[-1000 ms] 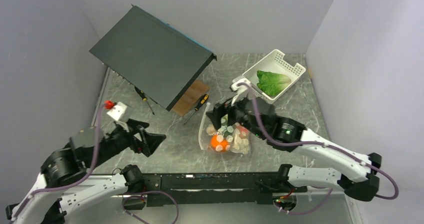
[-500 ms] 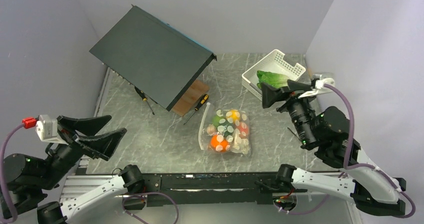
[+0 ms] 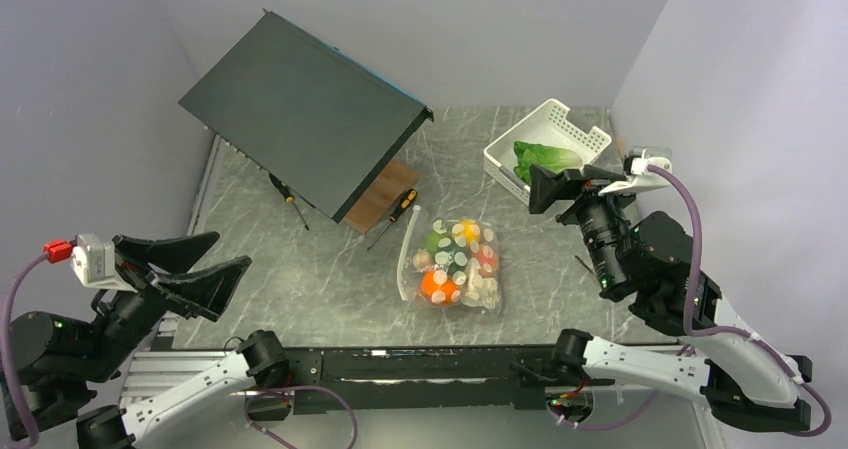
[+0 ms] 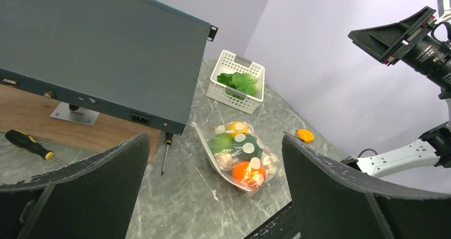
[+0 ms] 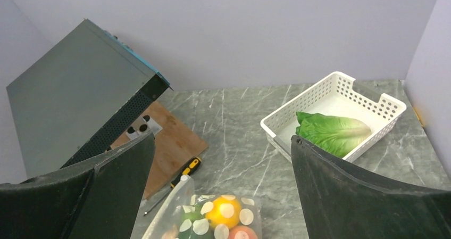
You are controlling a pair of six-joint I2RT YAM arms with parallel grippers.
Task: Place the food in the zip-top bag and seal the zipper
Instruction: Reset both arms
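On the table [image 3: 330, 269], the dotted zip-top bag [image 3: 455, 261] bulges with food [image 3: 435, 286], seemingly sealed; left pincer [image 4: 215, 138] and right pincer [image 5: 222, 138] gape.

Filled zip-top bag [image 3: 452, 265] lay alone at the middle of the surface [image 3: 330, 279], where we saw bare marble open on its near and left sides. Both tools hung raised with jaws spread wide, the left tool [image 3: 232, 251] out by the left edge, the right tool [image 3: 538, 189] high beside the white basket [image 3: 590, 134]. Behind the bag, a yellow-handled screwdriver [image 3: 395, 214], a wooden board [image 3: 380, 194] and a tilted dark case [image 3: 300, 109] crowded the far left. Walls [image 3: 90, 89] closed three sides.
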